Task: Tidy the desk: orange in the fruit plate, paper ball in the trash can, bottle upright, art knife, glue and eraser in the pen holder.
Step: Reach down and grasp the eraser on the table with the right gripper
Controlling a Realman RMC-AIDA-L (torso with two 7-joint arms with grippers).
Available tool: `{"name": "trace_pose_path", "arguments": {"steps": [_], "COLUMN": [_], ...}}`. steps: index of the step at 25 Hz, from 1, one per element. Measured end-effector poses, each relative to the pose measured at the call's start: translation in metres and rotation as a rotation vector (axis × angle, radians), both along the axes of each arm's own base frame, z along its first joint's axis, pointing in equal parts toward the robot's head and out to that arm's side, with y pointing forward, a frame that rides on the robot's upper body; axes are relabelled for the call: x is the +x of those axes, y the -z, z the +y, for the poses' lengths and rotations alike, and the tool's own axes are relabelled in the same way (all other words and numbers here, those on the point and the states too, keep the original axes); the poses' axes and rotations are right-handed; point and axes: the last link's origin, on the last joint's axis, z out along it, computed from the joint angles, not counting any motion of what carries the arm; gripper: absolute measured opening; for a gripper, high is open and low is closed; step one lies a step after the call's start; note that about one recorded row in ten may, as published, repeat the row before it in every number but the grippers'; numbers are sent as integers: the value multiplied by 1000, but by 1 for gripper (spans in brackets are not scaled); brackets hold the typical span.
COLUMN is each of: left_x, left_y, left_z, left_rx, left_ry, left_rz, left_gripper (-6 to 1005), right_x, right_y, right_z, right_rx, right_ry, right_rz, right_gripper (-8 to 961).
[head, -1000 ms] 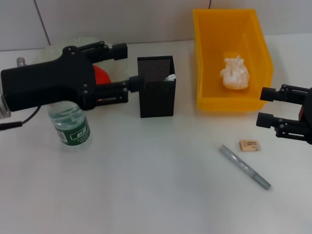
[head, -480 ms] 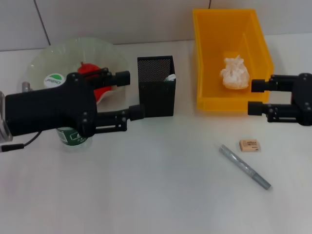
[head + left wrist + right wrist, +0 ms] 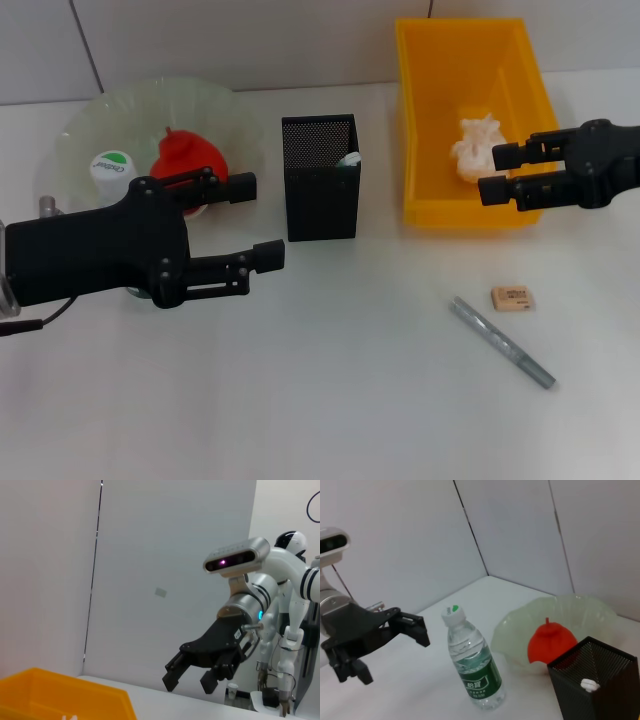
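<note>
Left gripper: jaws spread wide, holding nothing, hovering over the table. Just behind its wrist, a bottle standing upright, cap on. Beyond the upper finger, a red fruit lying in the fruit plate. Ahead of the fingertips, close by, the black mesh pen holder with something white poking out of it.

Right gripper: jaws only partly open, empty, hanging above the front edge of the yellow trash can. Just past the upper finger, the paper ball inside the can. Below the jaws, on the table and well apart from them, the eraser and, just beside it, the grey art knife lying flat.
</note>
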Motion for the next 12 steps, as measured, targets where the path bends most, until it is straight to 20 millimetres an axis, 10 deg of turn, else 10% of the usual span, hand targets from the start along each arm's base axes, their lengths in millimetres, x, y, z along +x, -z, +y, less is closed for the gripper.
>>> {"name": "trace_pose_path", "arguments": {"steps": [12], "left_x": [2], "left_y": [3], "left_z": [1], "left_rx": [-6], "left_ry": [4], "left_rz": [1], "left_gripper": [802], "right_x": [-28], "right_y": [5], "right_z": [11], "right_rx": [-100], "right_ry": [90], "right_rz": [-241], "right_gripper": [578]}}
